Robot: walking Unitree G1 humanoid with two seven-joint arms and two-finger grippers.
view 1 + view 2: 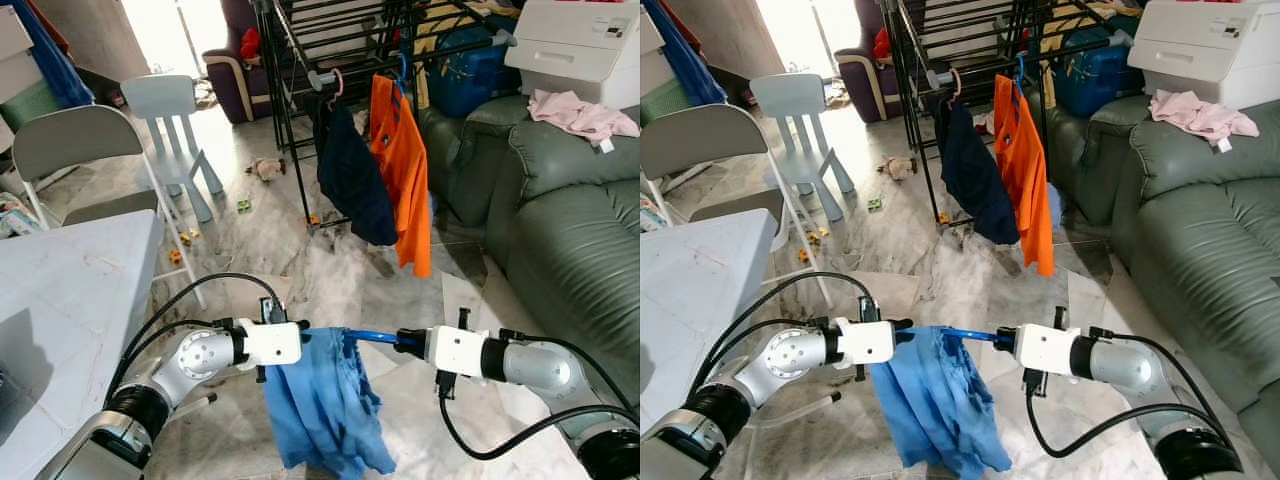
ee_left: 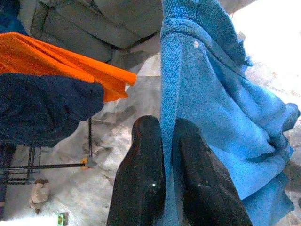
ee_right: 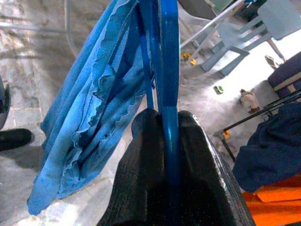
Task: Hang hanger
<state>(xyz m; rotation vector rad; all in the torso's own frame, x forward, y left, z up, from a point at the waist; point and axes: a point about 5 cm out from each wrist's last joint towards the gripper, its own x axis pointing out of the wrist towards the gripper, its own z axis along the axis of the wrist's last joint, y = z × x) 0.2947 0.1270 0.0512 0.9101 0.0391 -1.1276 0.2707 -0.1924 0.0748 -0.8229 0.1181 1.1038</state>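
Below, at 6 o'clock, our left gripper (image 1: pixel 303 341) pinches the shirt (image 1: pixel 325 405); our right gripper (image 1: pixel 398 342) clamps the hanger (image 1: pixel 370 336), with the rack (image 1: pixel 300 60) at 12 o'clock.

Pale marbled tile floor (image 1: pixel 300 260) carries 1 black metal drying rack (image 1: pixel 300 120), 1 pale blue plastic child chair (image 1: pixel 172 130), small scattered toys (image 1: pixel 265 168).

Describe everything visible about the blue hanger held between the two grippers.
The blue hanger looks like glossy plastic, held roughly level above the marble floor. A light blue garment is draped over it, bunched towards the left end and hanging down in folds. The right gripper is shut on its bare bar; the left gripper pinches the cloth-covered end. Its hook cannot be made out.
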